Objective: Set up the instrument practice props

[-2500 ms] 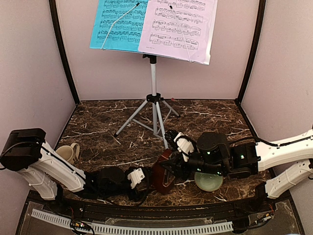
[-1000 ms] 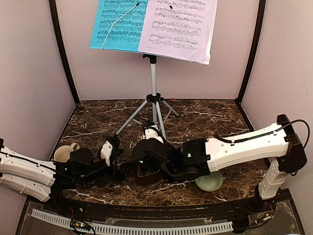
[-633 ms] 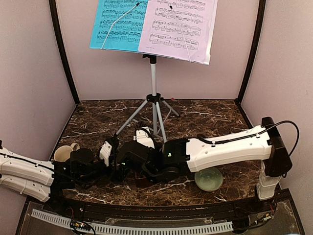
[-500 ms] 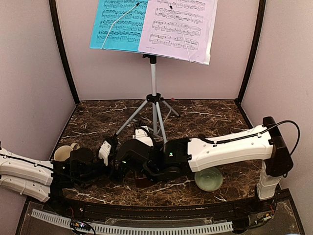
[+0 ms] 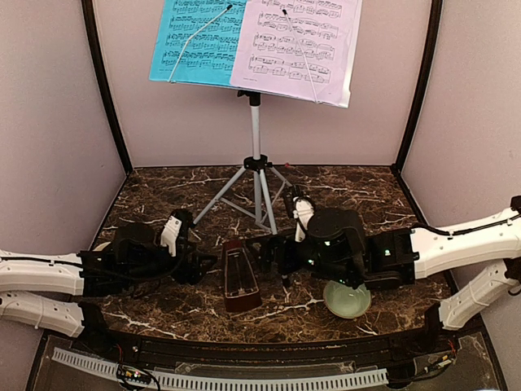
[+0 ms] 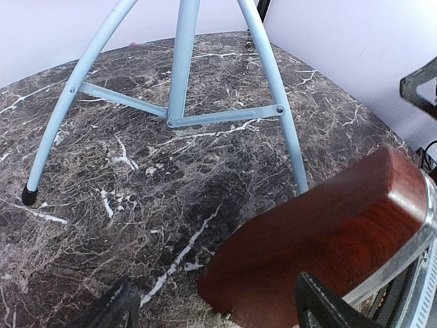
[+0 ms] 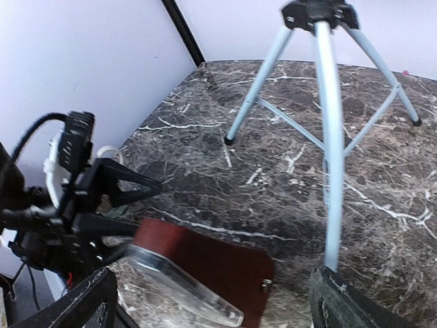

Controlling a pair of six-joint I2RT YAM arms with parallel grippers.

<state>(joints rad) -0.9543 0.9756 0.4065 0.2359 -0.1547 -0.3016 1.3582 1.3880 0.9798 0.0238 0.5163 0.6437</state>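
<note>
On the left, the left gripper point(image 6: 215, 311) hangs low over the table point(image 5: 358, 204) with its jaws spread wide and nothing between them. Just to its right is the metronome point(image 5: 238, 279), free of both arms; it stands upright on its base. Behind it the music stand point(image 5: 256, 155) is upright on its three legs, with the blue sheet point(image 5: 195, 37) and the lilac sheet point(image 5: 297, 45) side by side on its desk. Further right, the right gripper point(image 7: 213, 302) is also fully released, facing the metronome. A green bowl point(image 5: 346, 314) sits under that arm.

Likely trouble: both grippers crowd the same small object and may collide. Its smooth sloping sides may slip out of a pinch. A sideways shove could knock the stand's near leg and spill the sheets, and the right arm could drag the bowl
</note>
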